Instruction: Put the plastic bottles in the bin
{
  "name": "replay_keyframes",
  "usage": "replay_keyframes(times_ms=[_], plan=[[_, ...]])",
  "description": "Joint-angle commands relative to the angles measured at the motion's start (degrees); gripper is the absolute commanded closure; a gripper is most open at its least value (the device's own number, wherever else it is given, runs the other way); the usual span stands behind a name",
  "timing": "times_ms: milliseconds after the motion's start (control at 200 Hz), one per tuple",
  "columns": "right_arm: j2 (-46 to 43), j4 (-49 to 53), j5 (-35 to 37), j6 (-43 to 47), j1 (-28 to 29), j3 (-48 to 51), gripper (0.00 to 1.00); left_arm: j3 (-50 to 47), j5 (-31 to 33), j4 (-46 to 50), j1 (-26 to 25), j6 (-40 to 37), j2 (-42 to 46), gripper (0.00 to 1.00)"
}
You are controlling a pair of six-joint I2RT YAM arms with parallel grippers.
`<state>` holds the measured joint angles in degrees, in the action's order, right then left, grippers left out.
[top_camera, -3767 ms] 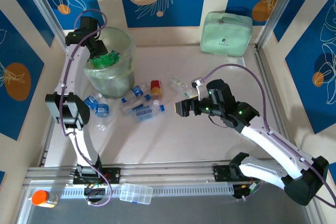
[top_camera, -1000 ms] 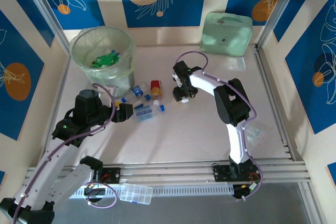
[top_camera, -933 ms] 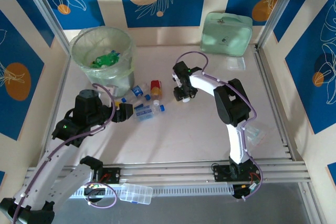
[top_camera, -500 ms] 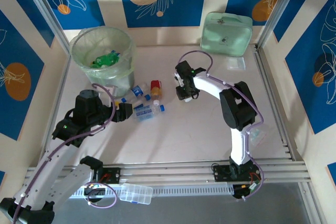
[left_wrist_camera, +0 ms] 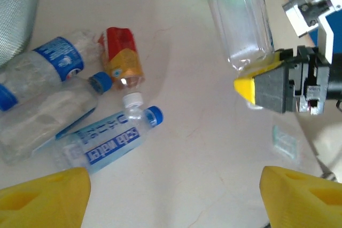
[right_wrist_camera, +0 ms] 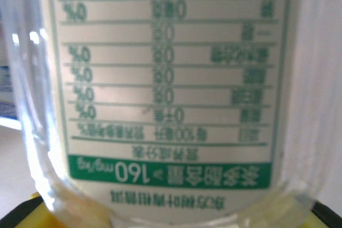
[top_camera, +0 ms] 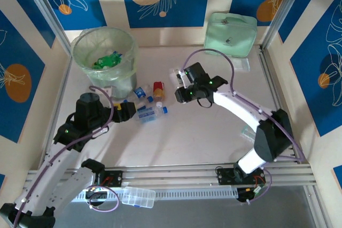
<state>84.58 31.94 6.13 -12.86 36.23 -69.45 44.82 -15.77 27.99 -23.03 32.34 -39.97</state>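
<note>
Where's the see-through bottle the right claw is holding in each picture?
Top external: the clear bottle is mid-table, right of the red-labelled bottle.
Left wrist: bottle upper right, rising from the right claw.
Right wrist: bottle up close, centre, label upside-down.
Shared landmark: the yellow pads gripping it.

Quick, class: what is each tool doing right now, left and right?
Left tool: open, holding nothing.
Right tool: closed on a clear plastic bottle.
</note>
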Motion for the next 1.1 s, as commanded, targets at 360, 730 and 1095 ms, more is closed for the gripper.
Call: replay_keyframes(times_ms=[360,730,1095], plan=[[-16.42,-16.35,-23.58,-12.99,6.82,11.29,0.75,-10.70,-25.80,-44.52,-1.22,19.45,-3.67,0.01],[-18.66,-31.03,-36.32,-21.39,7.54,16.32,0.74,-12.11,-31.08,-60.87,-4.58,22.78,-11.15,0.00],[-15.97,-38.17,-41.88,-25.83,9.12,16.54,0.74,-12.08,-27.97,-70.57,-8.73,23.56,-13.33,0.06]])
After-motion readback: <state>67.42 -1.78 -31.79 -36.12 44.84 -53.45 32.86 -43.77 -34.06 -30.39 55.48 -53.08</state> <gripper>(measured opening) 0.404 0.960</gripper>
